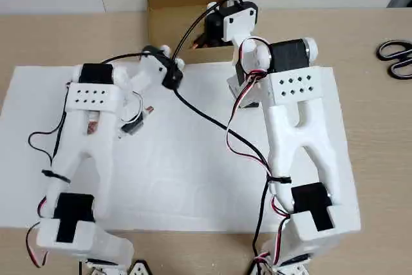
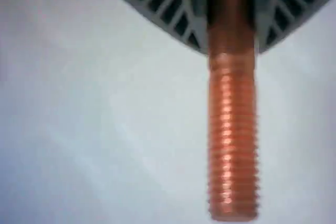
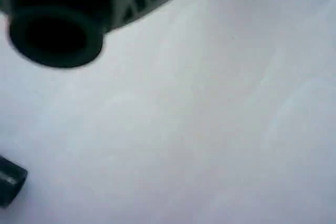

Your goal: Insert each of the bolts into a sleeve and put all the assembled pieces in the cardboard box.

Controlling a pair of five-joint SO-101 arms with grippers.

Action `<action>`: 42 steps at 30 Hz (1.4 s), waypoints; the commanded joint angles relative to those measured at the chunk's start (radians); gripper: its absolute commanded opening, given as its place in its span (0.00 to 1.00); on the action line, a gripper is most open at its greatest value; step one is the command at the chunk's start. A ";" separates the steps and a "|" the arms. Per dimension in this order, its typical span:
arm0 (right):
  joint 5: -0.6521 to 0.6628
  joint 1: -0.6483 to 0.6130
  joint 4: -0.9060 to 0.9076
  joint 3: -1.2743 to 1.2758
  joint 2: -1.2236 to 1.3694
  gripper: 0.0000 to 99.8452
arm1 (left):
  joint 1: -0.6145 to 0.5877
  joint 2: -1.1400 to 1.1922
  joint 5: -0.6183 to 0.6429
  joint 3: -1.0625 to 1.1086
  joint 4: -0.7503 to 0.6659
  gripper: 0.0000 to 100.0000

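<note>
My left gripper [image 2: 231, 35] is shut on a copper bolt [image 2: 232, 129], whose threaded end sticks out past the grey fingers [image 2: 157, 3] above the white mat. From above, this bolt [image 1: 149, 109] shows at the left arm's tip, left of the mat's middle. My right gripper [image 3: 63, 9] is shut on a black sleeve [image 3: 55, 38], its open bore facing the camera. In the high view the right gripper [image 1: 250, 100] hangs over the mat's far part, just in front of the cardboard box [image 1: 168, 17].
A white mat [image 1: 193, 178] covers the table's middle under both arms. Black cables [image 1: 212, 127] run across it between them. Scissors [image 1: 396, 58] lie at the far right on the wood. A small dark piece [image 3: 8, 179] shows at the right wrist view's edge.
</note>
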 commanded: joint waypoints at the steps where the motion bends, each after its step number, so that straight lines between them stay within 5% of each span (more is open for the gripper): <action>1: -0.014 0.012 0.010 -0.008 -0.064 0.01 | 0.006 -0.055 -0.150 0.005 -0.005 0.01; 12: -0.008 0.004 0.005 -0.008 -0.062 0.01 | 0.081 0.094 -0.520 0.073 -0.152 0.01; 21: -0.006 0.004 0.007 -0.008 -0.061 0.01 | 0.080 0.155 -0.379 -0.007 -0.196 0.14; 25: -0.006 0.005 0.007 -0.008 -0.061 0.01 | 0.080 0.150 -0.253 -0.065 -0.195 0.14; 30: -0.006 0.012 0.007 -0.008 -0.062 0.01 | 0.063 0.068 0.051 -0.101 -0.190 0.14; 35: -0.006 0.058 0.005 -0.008 -0.062 0.01 | 0.031 -0.104 0.364 -0.101 -0.094 0.14; 42: -0.006 0.113 0.007 -0.008 -0.062 0.01 | 0.017 -0.402 0.623 -0.101 0.051 0.14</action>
